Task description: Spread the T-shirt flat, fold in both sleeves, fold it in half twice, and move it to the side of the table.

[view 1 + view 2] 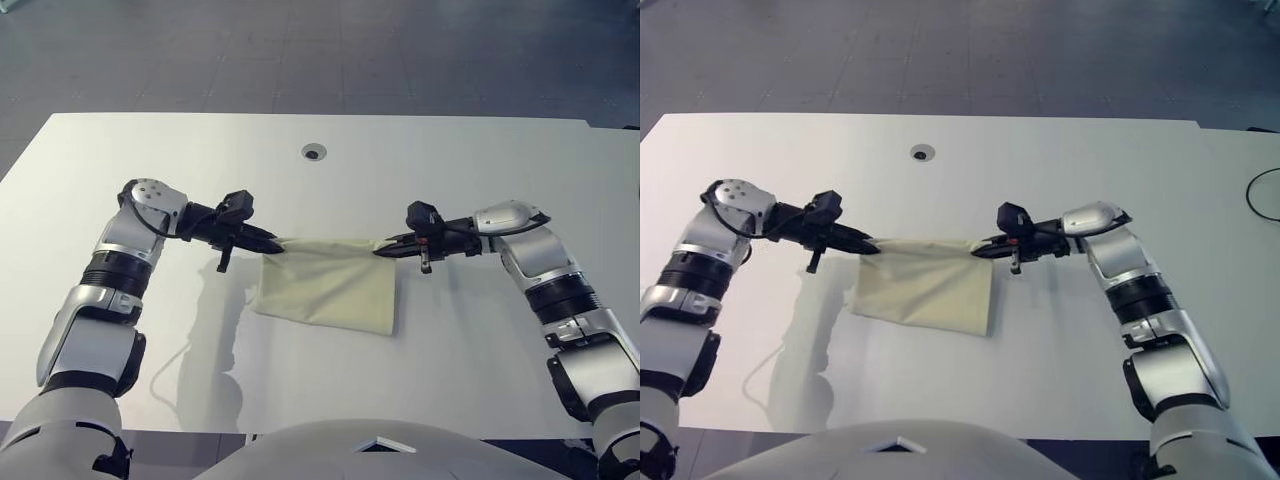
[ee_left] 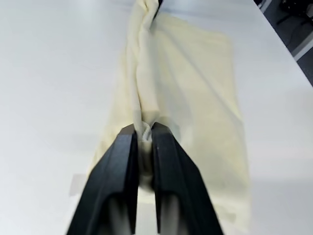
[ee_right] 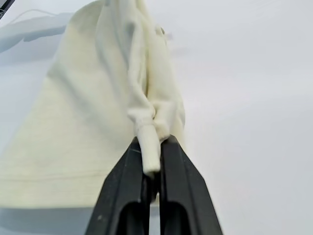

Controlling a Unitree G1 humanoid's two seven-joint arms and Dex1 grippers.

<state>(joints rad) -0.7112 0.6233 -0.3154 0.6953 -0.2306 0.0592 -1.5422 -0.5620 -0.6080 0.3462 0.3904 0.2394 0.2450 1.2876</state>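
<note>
Wide white counter (image 1: 480, 160) under it all, and out in its middle, a touch toward the near edge, sits the pale yellow T-shirt (image 1: 325, 290). No sleeves showing, no collar, just a compact, roughly rectangular packet, so by my read the spreading and the sleeve folds are done and we're somewhere in the halving, most likely having just laid one half over the other and about to let go. Its far edge is lifted off the counter into a taut, bunched line strung between the two arms, while the near part drapes down and rests on the surface. What's left, as I judge it: finish the folding, then carry the bundle to a side of the counter, because it lies well apart from either side edge. Down to the small stuff: the left fingers (image 2: 120, 166) are pinched tight on the left far corner, a wad of cloth squeezed between them with barely a slit showing; the right fingers (image 3: 178, 171) are clamped the same way on the right far corner, a little rolled nub of fabric poking out between them
</note>
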